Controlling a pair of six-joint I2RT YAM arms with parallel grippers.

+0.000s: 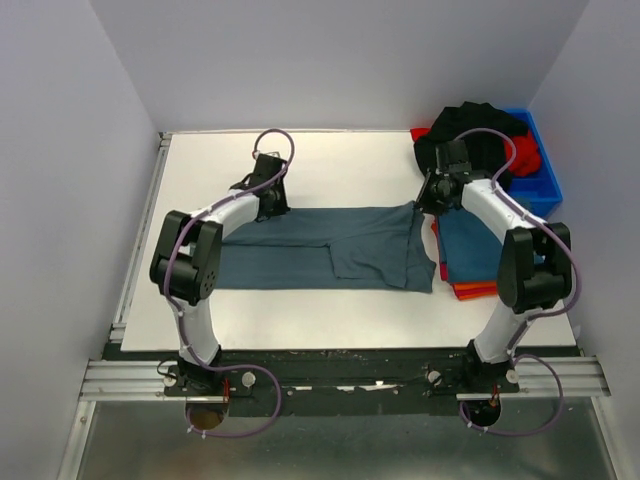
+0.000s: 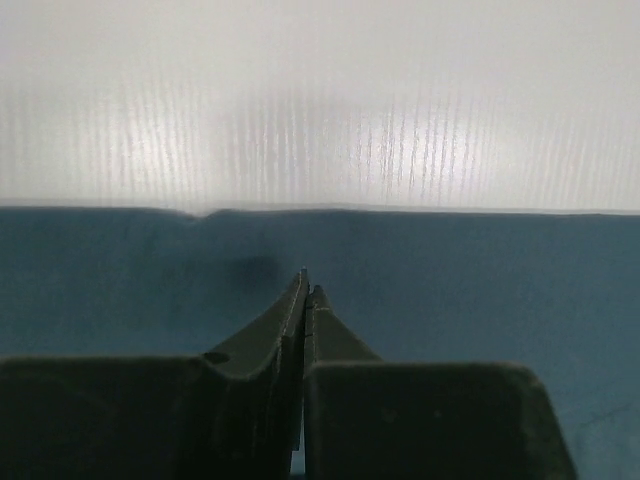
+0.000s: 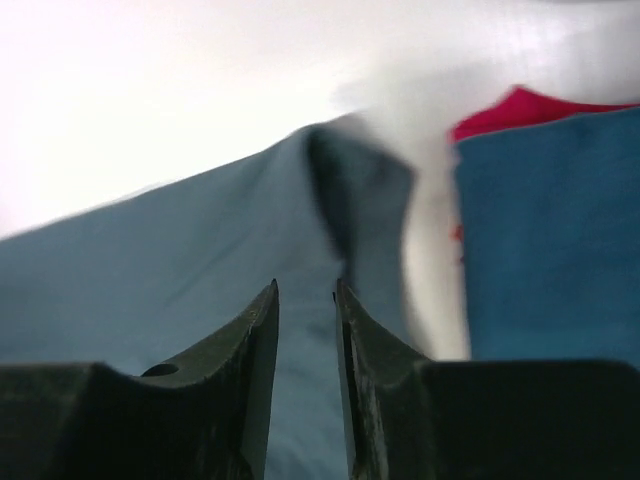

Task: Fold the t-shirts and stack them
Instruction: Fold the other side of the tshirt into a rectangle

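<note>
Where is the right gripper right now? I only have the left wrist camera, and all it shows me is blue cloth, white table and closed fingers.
Observer: From above, the right gripper is at the far right corner of the spread shirt, next to a pile of folded shirts.
Operator: Is it holding that corner?
Observer: Its own camera shows its fingers a little apart over the cloth, with a bunched fold just ahead of them. I cannot tell whether any cloth is pinched.
</note>
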